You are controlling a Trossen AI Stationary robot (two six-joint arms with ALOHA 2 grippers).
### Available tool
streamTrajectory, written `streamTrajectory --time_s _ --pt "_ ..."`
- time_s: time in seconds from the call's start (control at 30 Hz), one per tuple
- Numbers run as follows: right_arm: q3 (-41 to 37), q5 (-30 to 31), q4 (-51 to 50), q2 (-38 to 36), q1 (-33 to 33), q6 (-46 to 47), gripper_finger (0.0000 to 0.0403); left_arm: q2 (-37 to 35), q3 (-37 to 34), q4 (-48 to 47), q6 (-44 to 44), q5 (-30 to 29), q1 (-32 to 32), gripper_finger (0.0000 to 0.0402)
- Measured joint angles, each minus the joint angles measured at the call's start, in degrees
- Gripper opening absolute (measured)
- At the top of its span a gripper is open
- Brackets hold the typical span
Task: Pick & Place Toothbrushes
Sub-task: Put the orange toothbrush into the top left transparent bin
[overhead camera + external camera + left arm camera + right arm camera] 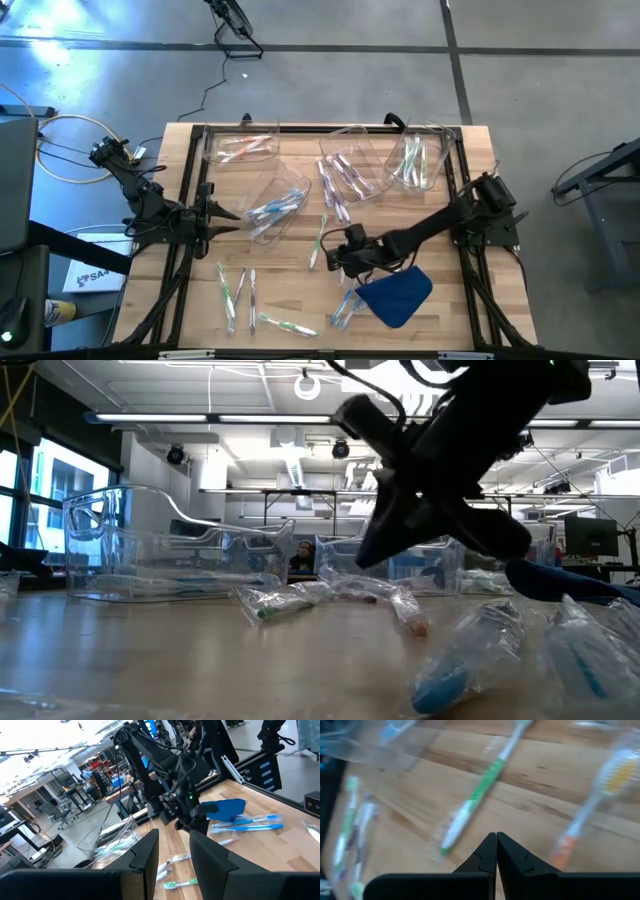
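While the right pincer [330, 252] hangs low over the middle of the desk [290, 300], its two fingers are pressed together tip to tip with nothing between them, per the right wrist view. A green-and-white toothbrush [475, 800] lies wrapped on the wood just ahead of those tips, not touching them; an orange-handled one [585, 815] lies off to its side.

Left pincer [228, 215] sits at the desk's left edge, fingers [145, 860] parted about a quarter of the way, gripping nothing.

Toothbrush positions, high view:
- loose group [240, 290] on the near-left part of the desk
- single green one [319, 243] beside the right pincer
- a few [345, 305] at the edge of the blue cloth [398, 292], partly under it
- purple ones [333, 190] spilling out of the middle clear bin [350, 160]
- more in the back-left bin [240, 148], the tipped bin [272, 208] near the left pincer, and the back-right bin [418, 160]

Low view is partly blocked by the right arm; the wrapped items up close look like toothbrushes, though that's hard to confirm.
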Motion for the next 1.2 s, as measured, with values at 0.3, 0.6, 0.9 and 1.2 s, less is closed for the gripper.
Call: streamTrajectory --time_s 0.3,0.6,0.9,1.2 --pt "-0.02 -4.9 -8.26 0.02 -1.22 2.85 0.0003 0.0 0.0 -0.02 0.02 0.0 0.0 0.0106" --pt "-0.02 -4.78 -8.42 0.04 -1.28 2.13 0.0003 0.0 0.0 -0.02 0.0 -0.02 0.0 0.0106" --pt "-0.02 -7.15 -7.35 0.07 -1.28 1.1 0.0003 0.0 0.0 -0.02 0.02 -0.02 0.0 0.0106" --pt "0.07 -8.54 -5.32 3.03 -1.3 0.87 0.0003 -0.02 0.0 -0.02 0.0 -0.02 0.0 0.0106"
